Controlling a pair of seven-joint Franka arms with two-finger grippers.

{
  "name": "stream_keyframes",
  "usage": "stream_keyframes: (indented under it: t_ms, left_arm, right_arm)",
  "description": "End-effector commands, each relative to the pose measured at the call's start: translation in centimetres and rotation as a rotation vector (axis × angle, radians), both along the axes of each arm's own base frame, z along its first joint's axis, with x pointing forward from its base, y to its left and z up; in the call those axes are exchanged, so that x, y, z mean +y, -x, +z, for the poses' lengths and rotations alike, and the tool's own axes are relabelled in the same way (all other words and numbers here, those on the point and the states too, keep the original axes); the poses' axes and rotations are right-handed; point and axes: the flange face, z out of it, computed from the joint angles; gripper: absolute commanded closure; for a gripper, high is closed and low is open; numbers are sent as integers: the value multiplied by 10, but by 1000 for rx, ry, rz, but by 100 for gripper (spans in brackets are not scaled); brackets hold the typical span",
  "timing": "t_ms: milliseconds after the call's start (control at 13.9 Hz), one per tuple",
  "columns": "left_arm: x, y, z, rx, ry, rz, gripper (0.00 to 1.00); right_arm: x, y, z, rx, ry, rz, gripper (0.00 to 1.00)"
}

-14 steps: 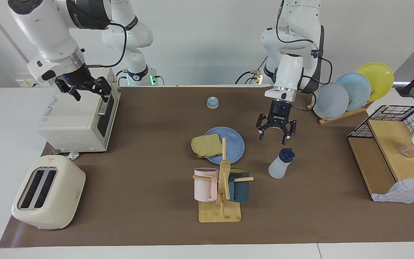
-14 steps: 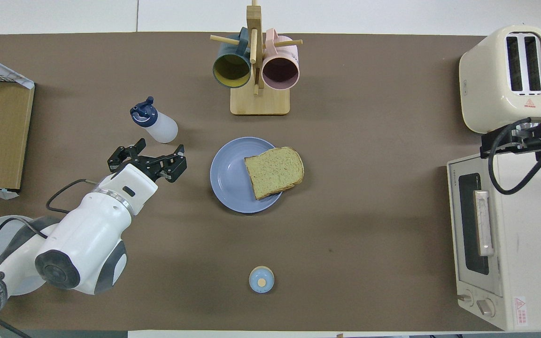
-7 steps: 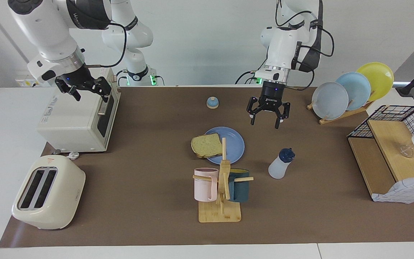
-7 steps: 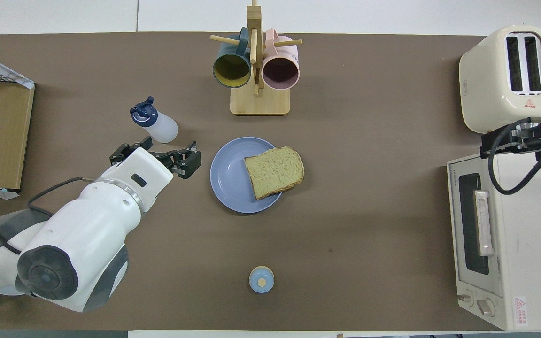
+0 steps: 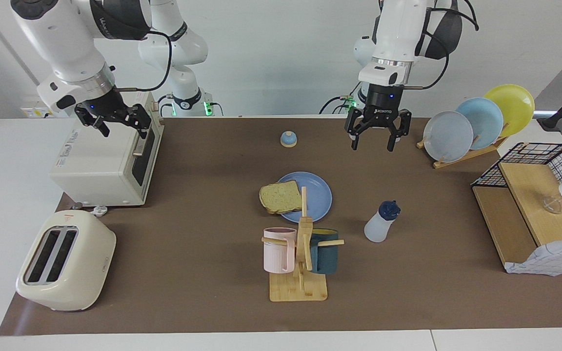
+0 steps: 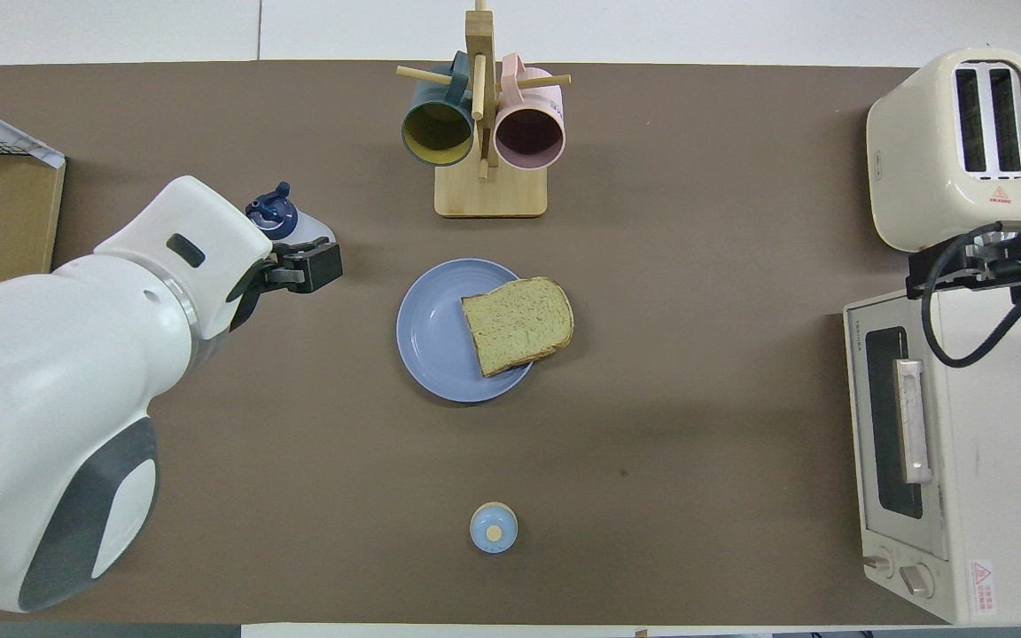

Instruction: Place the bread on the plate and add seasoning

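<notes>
While both grippers hang with jaws spread and empty, the bread (image 5: 280,196) lies half on the plate (image 5: 316,195), and the seasoning (image 5: 381,222) stands well below the left gripper (image 5: 377,143); right gripper (image 5: 113,127) waits over the oven (image 5: 100,163).

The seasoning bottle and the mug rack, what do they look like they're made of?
Seasoning bottle: probably soft plastic; its milky, translucent body has a matte look, under an opaque navy cap. Mug rack: apparently light unpainted wood, maybe bamboo, with a pale tan base, post and pegs.

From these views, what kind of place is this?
Likely a lab bench staged as a kitchen: toaster, oven and mug rack on a brown mat, two arms mounted at the table's edge.
</notes>
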Motion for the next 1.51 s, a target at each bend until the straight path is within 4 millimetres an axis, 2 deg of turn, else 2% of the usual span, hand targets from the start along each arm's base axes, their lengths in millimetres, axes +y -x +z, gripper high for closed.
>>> stream_keyframes:
  t_ms: [0,72,358,645,789,1004,1219,1434]
  left_arm:
    - [25,-12,19,58,-13,31,0]
    - [34,-13,29,72,-27,25,0]
    - [117,-27,40,179,-61,-38,0]
    - [185,-23,30,302,-90,-28,0]
    - [210,-17,18,387,-92,-17,0]
    - [216,0,5,450,-93,-20,0]
    - [216,3,5,467,-93,-11,0]
    - [204,3,8,452,-142,-35,0]
  right_arm:
    - [-2,5,2,-10,-22,21,0]
    - [-2,4,2,-11,-22,21,0]
    - [-2,4,1,-10,-22,21,0]
    - [-2,4,1,-8,-22,21,0]
    - [-2,4,1,-8,-22,21,0]
    - [-2,4,1,-8,-22,21,0]
    - [-2,4,1,-8,-22,21,0]
    - [-2,4,1,-10,-22,21,0]
